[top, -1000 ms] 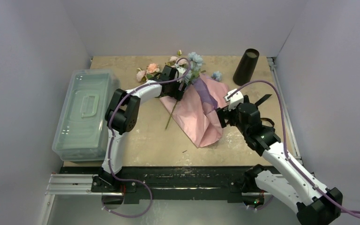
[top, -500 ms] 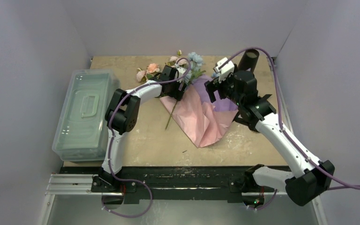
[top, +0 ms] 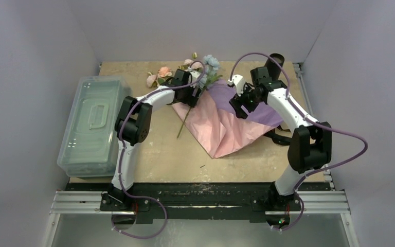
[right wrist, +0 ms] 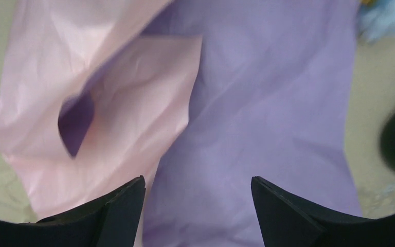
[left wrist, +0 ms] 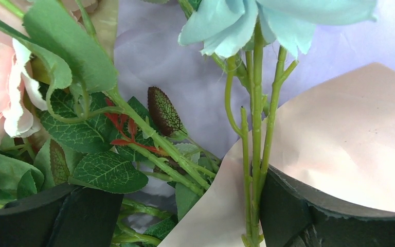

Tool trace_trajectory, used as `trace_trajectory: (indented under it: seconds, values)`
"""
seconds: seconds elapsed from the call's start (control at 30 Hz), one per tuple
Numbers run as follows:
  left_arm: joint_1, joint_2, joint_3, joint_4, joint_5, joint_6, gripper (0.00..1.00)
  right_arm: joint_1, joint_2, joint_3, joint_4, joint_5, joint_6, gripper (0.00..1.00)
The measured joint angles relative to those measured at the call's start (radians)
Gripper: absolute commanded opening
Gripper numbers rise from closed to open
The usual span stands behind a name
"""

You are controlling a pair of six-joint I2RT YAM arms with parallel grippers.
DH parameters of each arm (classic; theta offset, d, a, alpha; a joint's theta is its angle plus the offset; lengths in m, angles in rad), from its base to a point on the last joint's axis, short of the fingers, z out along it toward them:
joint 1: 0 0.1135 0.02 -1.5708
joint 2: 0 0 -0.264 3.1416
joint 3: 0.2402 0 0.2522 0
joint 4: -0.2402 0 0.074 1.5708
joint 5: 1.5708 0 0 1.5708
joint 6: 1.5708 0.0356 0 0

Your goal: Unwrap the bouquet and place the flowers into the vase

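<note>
Your flowers (top: 164,73) lie near the middle of the counter's (top: 149,154) far edge, with their heads toward the back wall. Their stems run onto the opened paper (top: 221,131), which is spread across the middle of the counter, pink toward you and lilac behind.

From above you can see several flower heads: pink, peach, pale pink and blue. The left claw (left wrist: 169,198) covers the rest of the bunch. It stands wide open and grips nothing. Leafy stems pass between its fingers, the blue flower's stems lie against its right finger (left wrist: 329,216), and a curled edge of pink paper rises in the same gap. One bare stem (top: 184,123) pokes out toward you over the paper's left edge.

The right claw (right wrist: 198,190) hangs over the lilac sheet, jaws well apart and empty.

The one vase (top: 276,60) stands in the far right corner. The right arm crosses in front of it, so only its top shows. One clear lidded bin (top: 93,121) sits along the left edge, well apart from everything else.
</note>
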Motion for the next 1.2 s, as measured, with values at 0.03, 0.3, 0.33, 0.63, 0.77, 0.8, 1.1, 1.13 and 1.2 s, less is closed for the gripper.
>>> trace_trajectory:
  seconds: [0.03,0.3,0.33,0.63,0.77,0.8,1.1,1.13,1.2]
  values:
    - [0.01,0.008,0.012,-0.001,0.0,0.004,0.87,-0.014,0.011,-0.005,-0.031,-0.011,-0.024,0.77]
    - [0.068,0.024,0.05,-0.022,0.032,0.003,0.86,-0.02,0.097,0.002,-0.231,-0.159,-0.163,0.63]
    - [0.069,0.024,0.051,-0.023,0.04,-0.001,0.86,-0.018,0.127,0.009,-0.244,-0.178,-0.168,0.62]
    - [0.069,0.0,0.054,-0.049,0.195,-0.101,0.86,-0.004,0.274,0.017,-0.326,-0.301,-0.186,0.68]
    - [0.069,-0.051,0.031,-0.028,0.291,-0.159,0.85,0.023,0.27,0.03,-0.355,-0.357,-0.177,0.79]
    - [0.069,-0.067,0.02,-0.018,0.306,-0.173,0.85,0.027,0.267,0.038,-0.352,-0.363,-0.161,0.79]
    - [0.094,-0.248,-0.143,0.082,0.319,-0.255,0.89,-0.013,0.135,0.172,-0.219,-0.385,0.049,0.82]
    - [0.103,-0.269,-0.161,0.086,0.314,-0.255,0.89,-0.019,0.113,0.182,-0.201,-0.386,0.076,0.8]
    - [0.124,-0.304,-0.186,0.092,0.306,-0.255,0.85,-0.019,0.083,0.199,-0.158,-0.395,0.138,0.76]
